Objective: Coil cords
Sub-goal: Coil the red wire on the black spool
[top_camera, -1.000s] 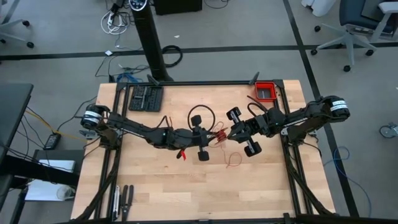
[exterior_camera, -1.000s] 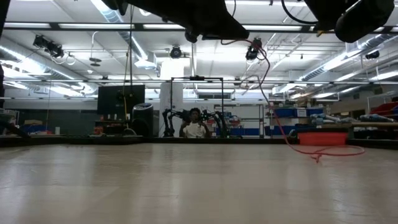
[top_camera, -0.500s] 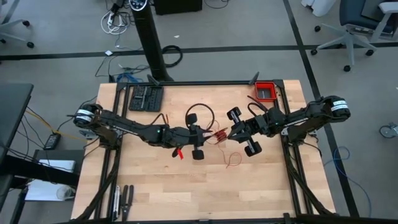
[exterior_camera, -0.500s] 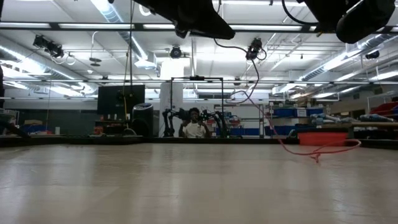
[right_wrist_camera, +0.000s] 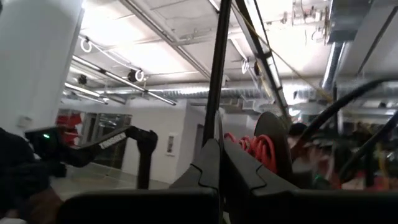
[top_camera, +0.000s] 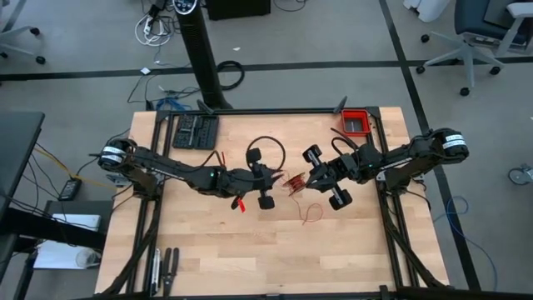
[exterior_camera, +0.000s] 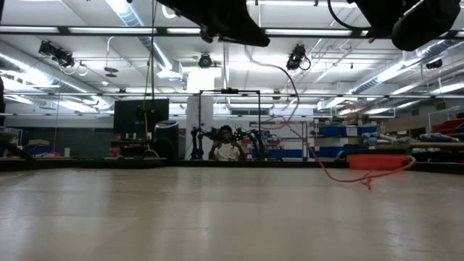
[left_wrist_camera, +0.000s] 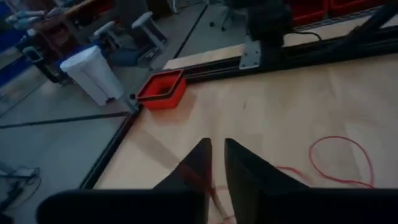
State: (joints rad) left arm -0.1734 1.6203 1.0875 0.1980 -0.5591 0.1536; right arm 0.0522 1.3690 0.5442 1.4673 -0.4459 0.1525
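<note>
This is a big robot lab. A wood bench [top_camera: 208,258] stands on a grey floor [top_camera: 75,50] with black tape lines. Office chairs [top_camera: 479,37] and loose cables [top_camera: 154,29] lie around. Long ceiling lights [exterior_camera: 130,11], pipes and more robot arms [exterior_camera: 206,138] show far behind the bench.

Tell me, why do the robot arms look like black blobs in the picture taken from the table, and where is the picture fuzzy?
Low view: bright ceiling lights sit behind the arms, so they show as dark shapes. Left wrist view: the claw's near fingers are soft and fuzzy, while the red bin is clearer. Right wrist view: the red cord looks blurred.
</note>
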